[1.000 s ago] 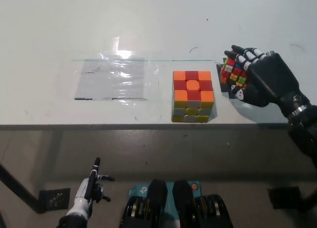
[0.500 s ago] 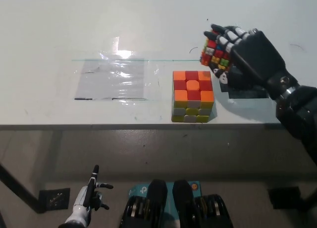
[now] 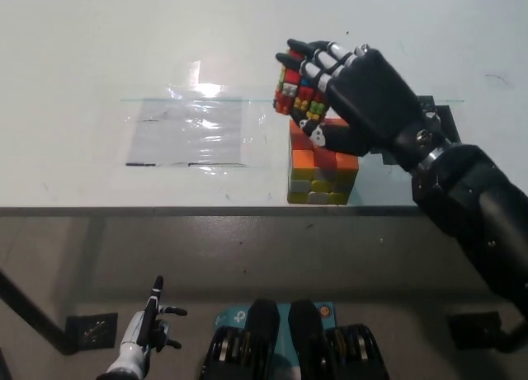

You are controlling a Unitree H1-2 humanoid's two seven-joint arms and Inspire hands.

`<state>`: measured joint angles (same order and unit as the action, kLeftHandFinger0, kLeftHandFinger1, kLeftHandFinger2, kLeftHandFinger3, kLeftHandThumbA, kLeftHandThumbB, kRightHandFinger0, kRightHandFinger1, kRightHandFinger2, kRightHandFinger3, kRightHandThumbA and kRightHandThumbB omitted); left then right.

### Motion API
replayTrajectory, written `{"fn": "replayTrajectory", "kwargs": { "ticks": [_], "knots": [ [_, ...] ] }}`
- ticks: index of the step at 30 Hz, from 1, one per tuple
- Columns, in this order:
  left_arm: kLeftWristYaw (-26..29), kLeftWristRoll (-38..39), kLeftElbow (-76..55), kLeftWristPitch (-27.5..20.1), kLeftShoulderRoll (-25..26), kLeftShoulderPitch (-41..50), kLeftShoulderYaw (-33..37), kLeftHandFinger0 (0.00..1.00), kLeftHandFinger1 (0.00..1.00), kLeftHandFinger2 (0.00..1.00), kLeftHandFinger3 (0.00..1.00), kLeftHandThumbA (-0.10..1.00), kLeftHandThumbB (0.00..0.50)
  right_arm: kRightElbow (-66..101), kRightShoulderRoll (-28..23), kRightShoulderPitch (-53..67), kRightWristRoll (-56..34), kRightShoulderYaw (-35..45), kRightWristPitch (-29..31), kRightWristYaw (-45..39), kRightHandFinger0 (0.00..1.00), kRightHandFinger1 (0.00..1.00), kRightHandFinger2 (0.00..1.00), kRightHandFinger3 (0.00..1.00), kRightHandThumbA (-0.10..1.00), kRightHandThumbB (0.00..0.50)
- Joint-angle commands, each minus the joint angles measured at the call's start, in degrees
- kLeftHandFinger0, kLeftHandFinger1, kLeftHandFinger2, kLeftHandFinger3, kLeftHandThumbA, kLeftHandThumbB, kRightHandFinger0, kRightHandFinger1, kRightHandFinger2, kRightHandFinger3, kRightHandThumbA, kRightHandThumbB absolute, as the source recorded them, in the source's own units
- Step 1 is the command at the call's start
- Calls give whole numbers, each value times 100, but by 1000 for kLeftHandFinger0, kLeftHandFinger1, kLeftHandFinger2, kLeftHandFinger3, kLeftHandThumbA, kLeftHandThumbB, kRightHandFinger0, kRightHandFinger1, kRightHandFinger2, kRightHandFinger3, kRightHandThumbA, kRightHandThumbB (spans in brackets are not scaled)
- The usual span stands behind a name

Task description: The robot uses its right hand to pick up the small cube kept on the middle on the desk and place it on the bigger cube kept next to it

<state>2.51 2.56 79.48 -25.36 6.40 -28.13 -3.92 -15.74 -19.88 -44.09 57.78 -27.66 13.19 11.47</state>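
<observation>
Small cube in grasp of right hand, black, fingers wrapped over cube's top/far side, thumb on near side. Cube sits at hand's fingertip end, to robot's left of palm, multicolour stickers facing camera. Held up off desk; no contact w/ desk surface visible.

Bigger cube directly beneath hand, near desk's front edge. Its top partly covered by thumb & small cube; rest of orange/red top plus yellow-white front face showing below hand. Small cube overlaps bigger cube's far-left corner in head view. Can't tell whether small cube touches bigger one or hangs above it.

Right forearm runs from hand toward lower right, crossing desk edge. Dark flat square on desk behind wrist, partly hidden.

Clear plastic sheet flat on desk, well to robot's left of right hand, apart from both cubes, glare spot at far edge.

Left hand, white, low at bottom left, below desk level, well apart from cubes; holds nothing, fingers spread, one pointing up.
</observation>
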Motion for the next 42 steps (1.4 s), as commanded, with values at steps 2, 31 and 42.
{"fn": "replayTrajectory", "kwargs": {
  "ticks": [2,31,42],
  "knots": [
    [110,7,-81,-157,85,-75,-27,411,0,0,0,1000,500,212,6,-46,-100,133,-52,-174,0,155,504,215,-100,289],
    [117,-24,-148,-157,121,-63,-3,387,0,0,0,1000,500,218,-172,189,-95,160,255,-215,0,232,599,295,-100,204],
    [105,24,-155,-157,125,-40,-45,381,0,0,0,1000,500,121,-77,213,-210,165,363,-290,0,263,619,288,-100,131]
  ]
}}
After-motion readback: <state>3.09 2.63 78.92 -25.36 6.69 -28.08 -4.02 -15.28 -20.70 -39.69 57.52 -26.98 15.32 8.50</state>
